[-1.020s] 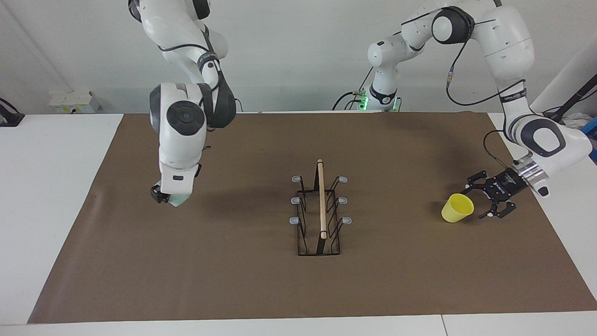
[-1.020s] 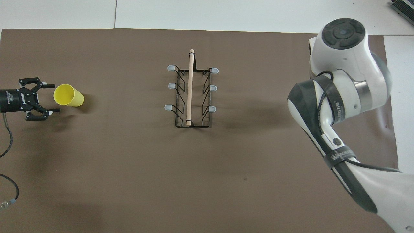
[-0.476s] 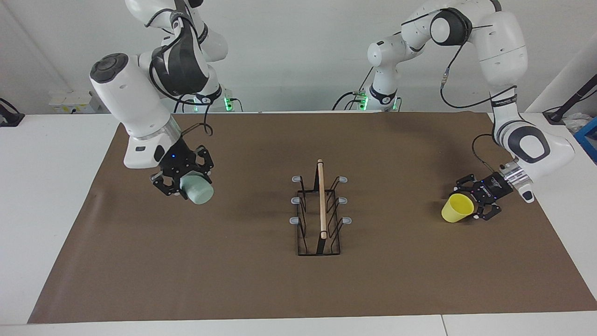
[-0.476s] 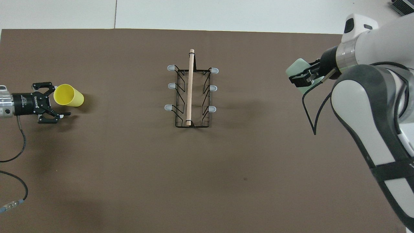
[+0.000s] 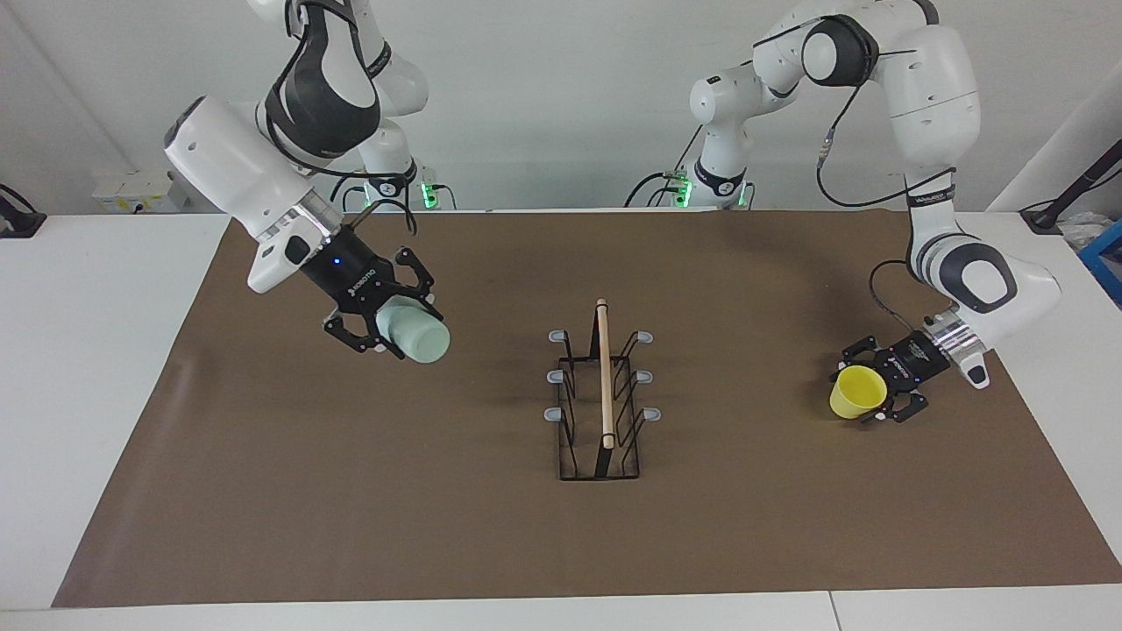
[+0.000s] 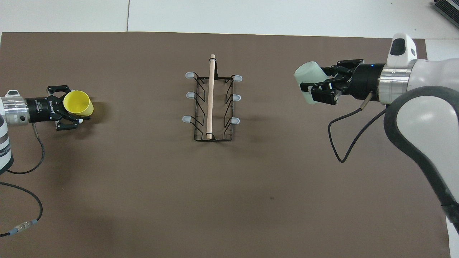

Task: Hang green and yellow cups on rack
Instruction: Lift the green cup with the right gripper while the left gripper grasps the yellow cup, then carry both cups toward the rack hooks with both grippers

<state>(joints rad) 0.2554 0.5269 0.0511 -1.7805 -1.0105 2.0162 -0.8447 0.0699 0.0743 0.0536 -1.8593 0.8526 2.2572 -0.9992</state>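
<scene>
Right tool (image 5: pixel 386 326) clamped on mint-green cup (image 5: pixel 419 337), airborne toward the right arm's end of the table; left tool (image 5: pixel 879 392) closing around yellow cup (image 5: pixel 857 392) on table; rack (image 5: pixel 603 394) central: align each cup mouth squarely onto a peg.

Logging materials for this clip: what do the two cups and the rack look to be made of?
Green cup, held by the right gripper: pale, matte, probably plastic, going by its even colour and smooth wall. Yellow cup, between the left gripper's fingers: likewise, likely plastic, with a thin rim. Rack: thin black wire, seemingly coated metal, a light wood-coloured rod on top, and grey, perhaps rubbery, peg tips.
</scene>
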